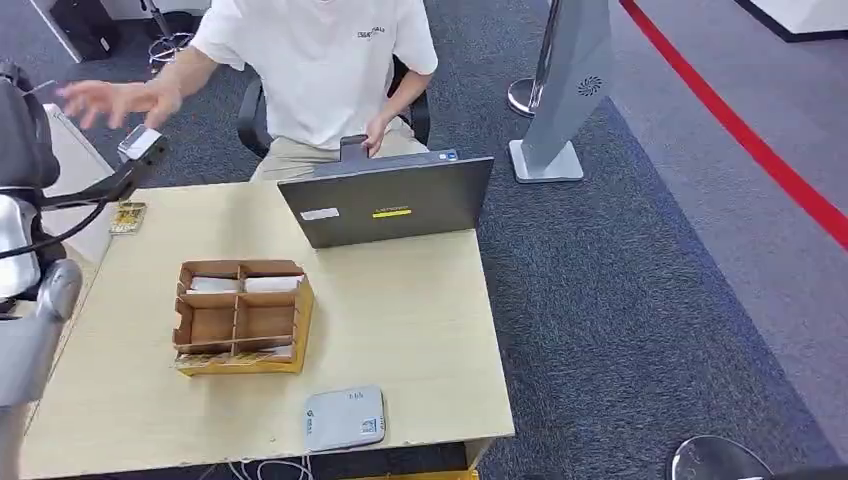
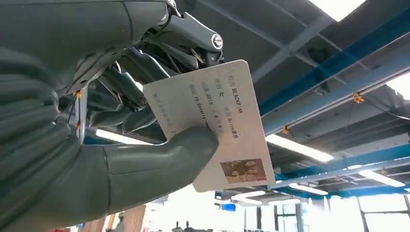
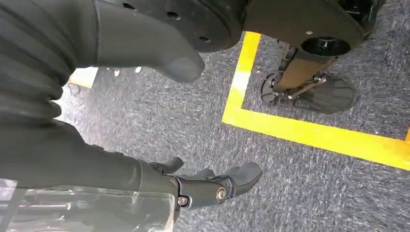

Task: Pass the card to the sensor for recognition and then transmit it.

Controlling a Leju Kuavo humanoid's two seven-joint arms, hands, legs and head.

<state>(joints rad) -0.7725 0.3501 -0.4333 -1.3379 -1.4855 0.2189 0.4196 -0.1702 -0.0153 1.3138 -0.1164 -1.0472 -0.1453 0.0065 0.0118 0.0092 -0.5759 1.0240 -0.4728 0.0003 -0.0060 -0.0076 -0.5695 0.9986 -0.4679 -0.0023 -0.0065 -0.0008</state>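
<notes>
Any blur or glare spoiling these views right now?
Head view: the person's hand is motion-blurred; table evenly lit. Left wrist view: ceiling lights glare behind the card, print still sharp. Right wrist view: floor sharp, with glare at left and on the yellow tape.

Pale wooden desk (image 1: 420, 330). Brown cardboard box (image 1: 240, 317) with a yellow base edge. Dark grey laptop (image 1: 388, 200) bearing a yellow and a white sticker. Light grey sensor (image 1: 344, 418). White card (image 2: 217, 121) with dark print and a small brownish photo. Dark blue-grey carpet (image 1: 620, 300) crossed by a red stripe (image 1: 740, 130).
</notes>
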